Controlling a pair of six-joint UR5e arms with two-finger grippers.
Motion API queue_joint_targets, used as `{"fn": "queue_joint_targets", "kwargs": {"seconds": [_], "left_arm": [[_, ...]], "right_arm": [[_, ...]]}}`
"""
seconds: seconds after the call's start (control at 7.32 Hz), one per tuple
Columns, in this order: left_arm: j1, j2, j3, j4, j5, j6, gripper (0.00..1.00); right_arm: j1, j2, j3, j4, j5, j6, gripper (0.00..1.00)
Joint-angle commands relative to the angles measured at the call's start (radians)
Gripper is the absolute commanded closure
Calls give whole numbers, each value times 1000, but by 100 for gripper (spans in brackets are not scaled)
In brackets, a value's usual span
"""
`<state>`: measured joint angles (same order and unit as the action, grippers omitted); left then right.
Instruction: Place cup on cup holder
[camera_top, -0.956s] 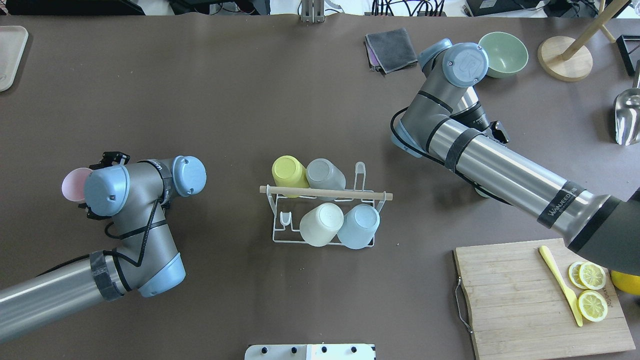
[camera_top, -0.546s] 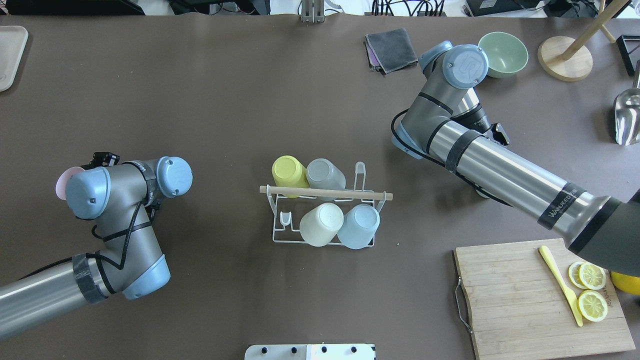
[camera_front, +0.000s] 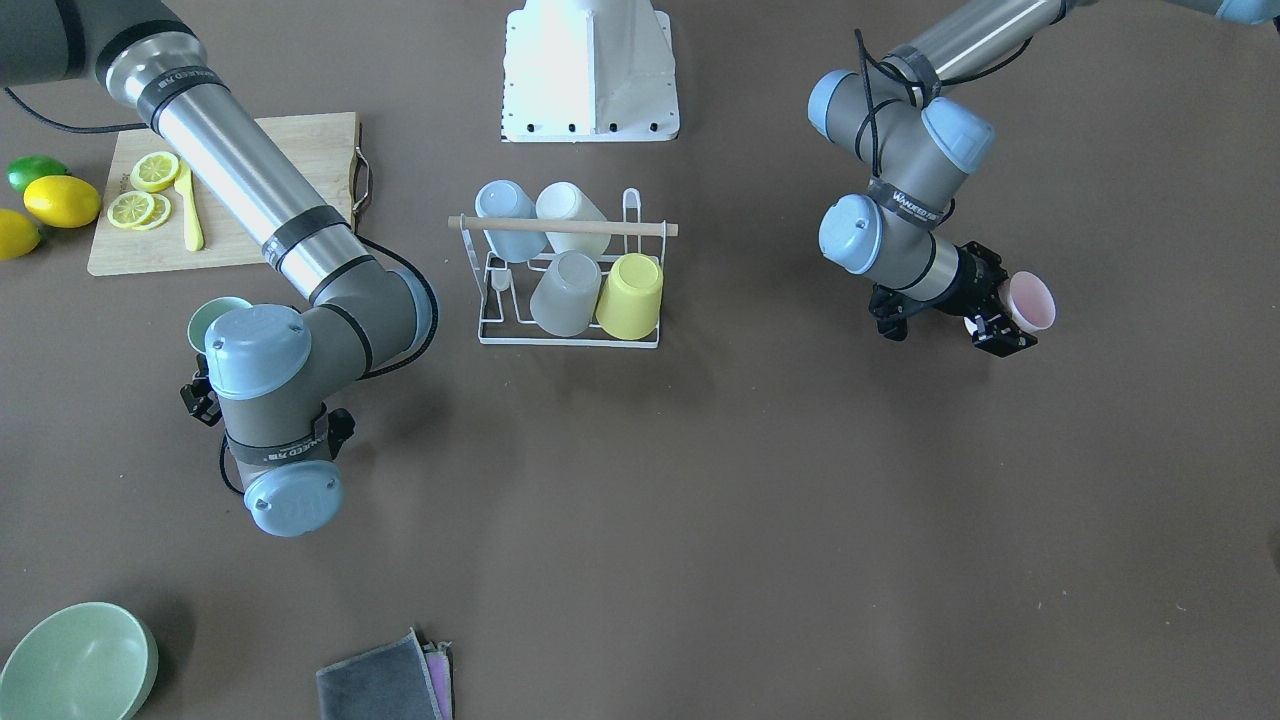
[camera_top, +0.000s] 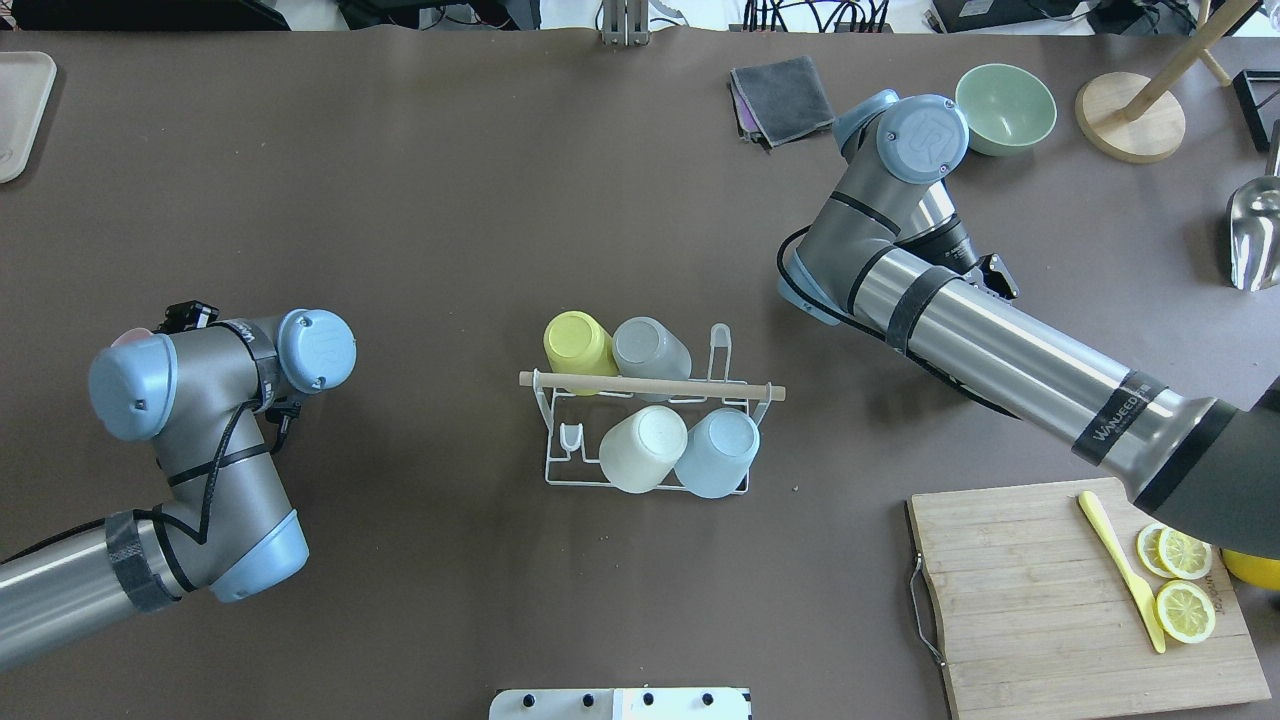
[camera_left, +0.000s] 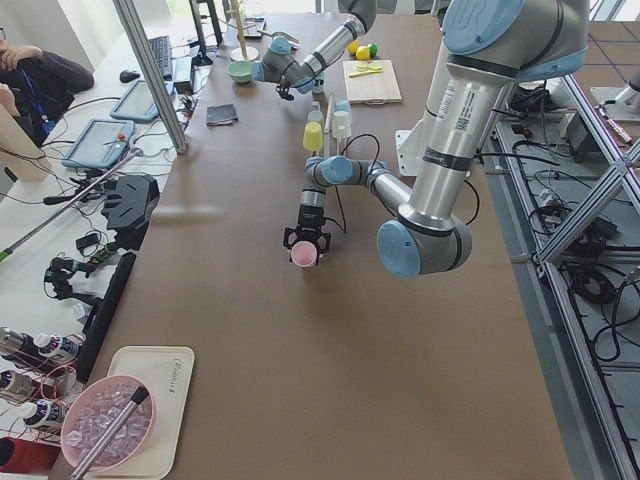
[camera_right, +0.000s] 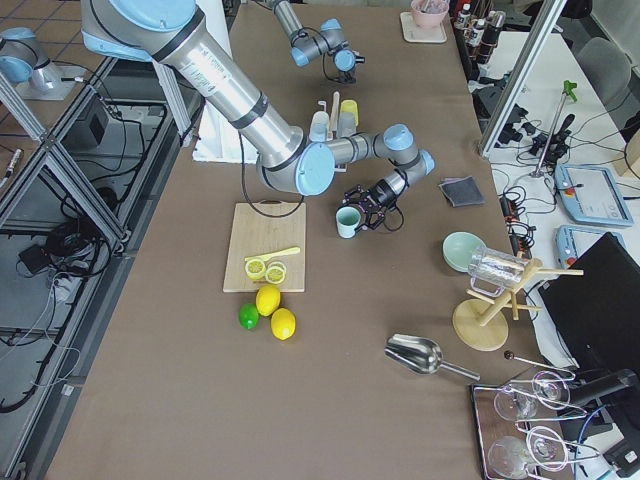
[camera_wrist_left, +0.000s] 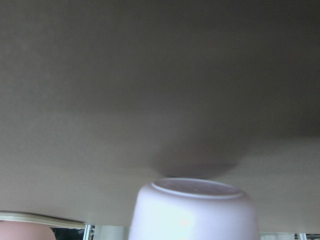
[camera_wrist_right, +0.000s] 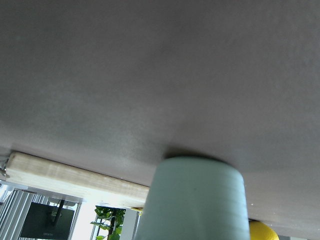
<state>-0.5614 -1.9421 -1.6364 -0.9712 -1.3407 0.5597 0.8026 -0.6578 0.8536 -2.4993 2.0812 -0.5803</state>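
The white wire cup holder with a wooden rod stands mid-table and also shows in the front view. It holds a yellow cup, a grey cup, a cream cup and a light blue cup. My left gripper is closing around a pink cup, tilted on its side low over the table far left of the holder; the cup fills the left wrist view. My right gripper is open around a pale green cup, right of the holder; the right wrist view shows it close up.
A cutting board with lemon slices and a yellow knife lies at front right. A green bowl, a grey cloth, a wooden stand and a metal scoop sit at the back right. A tray is at back left.
My left arm has moved further left around the pink cup, which is now almost hidden under the wrist in the overhead view. My right wrist shifted slightly.
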Motion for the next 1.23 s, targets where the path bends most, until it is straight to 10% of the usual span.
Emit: {"fn": "queue_joint_targets", "kwargs": {"seconds": [0.0,0.27,1.09], "left_arm": [[-21,20,-61,-3,0,54,84],[-66,50,-176,-3,0,155,100],[-215,46,-375,-108,-12,283,100]], "right_arm": [[-10,-6,13,-10,-1,-1,10],[-14,-11,15,-9,-1,-1,23],[50,-43,172,-9,-21,-13,81]]}}
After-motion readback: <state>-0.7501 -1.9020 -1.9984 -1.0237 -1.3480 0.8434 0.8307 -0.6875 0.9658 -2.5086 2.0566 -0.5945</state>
